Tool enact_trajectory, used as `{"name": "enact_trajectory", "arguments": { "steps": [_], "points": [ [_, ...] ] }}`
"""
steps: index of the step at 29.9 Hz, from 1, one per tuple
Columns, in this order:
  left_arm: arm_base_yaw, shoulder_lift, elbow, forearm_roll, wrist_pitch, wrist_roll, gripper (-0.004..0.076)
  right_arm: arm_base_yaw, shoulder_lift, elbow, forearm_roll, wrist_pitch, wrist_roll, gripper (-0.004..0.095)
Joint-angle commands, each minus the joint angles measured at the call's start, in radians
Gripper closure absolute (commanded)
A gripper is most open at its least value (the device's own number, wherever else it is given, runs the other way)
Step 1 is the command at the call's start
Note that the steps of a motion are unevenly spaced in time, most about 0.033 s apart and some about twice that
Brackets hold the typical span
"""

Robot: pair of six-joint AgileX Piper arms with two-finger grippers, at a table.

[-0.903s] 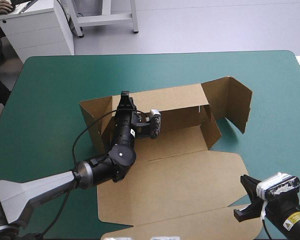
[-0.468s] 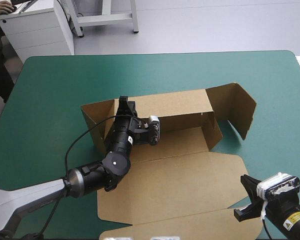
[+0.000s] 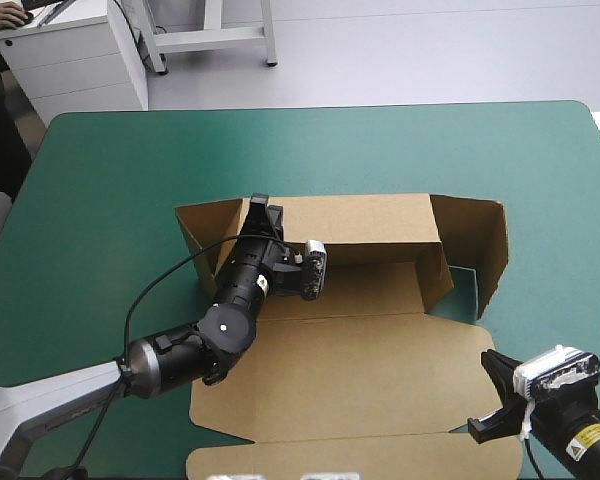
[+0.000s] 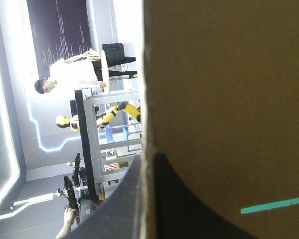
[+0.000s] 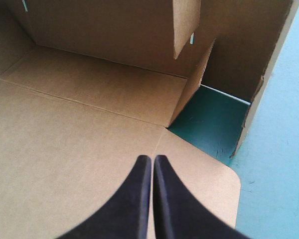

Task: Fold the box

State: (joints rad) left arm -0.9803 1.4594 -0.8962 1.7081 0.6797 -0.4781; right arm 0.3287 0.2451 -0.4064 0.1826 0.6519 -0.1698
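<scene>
- Brown board is making up the box (image 3: 350, 330), which is lying near the middle of the teal-green surface (image 3: 110, 170).
- The left arm (image 3: 180, 355) is reaching across the box from the left. Its jaws are pinching the top edge of the back wall (image 3: 370, 215), close to the wall's left end.
- In the left wrist view, the board's edge (image 4: 147, 99) is running right between the black fingers (image 4: 189, 214). So the left jaws are clenched on the box.
- They are most likely holding there so the back wall is not falling over while the sides are being tucked in.
- The right arm (image 3: 580, 440) is hanging low by the near right corner of the box, over the round corner of the lid (image 3: 340, 400).
- Its black fingers (image 5: 139, 199) are pressing together in a point, with nothing between them.
- It is probably waiting out of the way until its turn is coming.
- The back wall is standing straight up.
- A left flap (image 3: 205, 225) and a right flap (image 3: 480, 240) are standing at its two ends and turning toward the front.
- The big lid is lying flat, pointing at the near edge.
- A bit of teal-green is showing in the gap beside the right flap, so the box is looking only half made.
</scene>
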Motion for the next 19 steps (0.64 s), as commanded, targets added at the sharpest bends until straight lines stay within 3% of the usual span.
{"name": "enact_trajectory", "arguments": {
  "steps": [1,6,9,12,17,19],
  "points": [
    [-0.003,-0.034,-0.024,0.095,0.017,0.000,0.0734,-0.005,0.008,-0.024,0.005,-0.062,-0.003,0.0909],
    [-0.003,-0.022,-0.024,0.095,0.015,0.000,0.0734,-0.005,0.008,-0.024,0.035,-0.050,-0.003,0.0905],
    [-0.003,-0.011,-0.024,0.095,0.017,0.000,0.0734,-0.005,0.008,-0.024,0.049,-0.021,-0.003,0.0835],
    [-0.003,-0.002,-0.024,0.095,0.019,0.002,0.0734,-0.005,0.008,-0.024,0.064,0.015,-0.003,0.0650],
    [-0.003,0.005,-0.024,0.095,0.021,0.009,0.0734,-0.005,0.010,-0.048,0.063,0.029,0.120,0.0230],
    [-0.005,0.005,-0.024,0.095,0.030,0.009,0.0734,-0.005,0.010,-0.088,0.028,0.038,0.236,0.0162]
  ]
}}
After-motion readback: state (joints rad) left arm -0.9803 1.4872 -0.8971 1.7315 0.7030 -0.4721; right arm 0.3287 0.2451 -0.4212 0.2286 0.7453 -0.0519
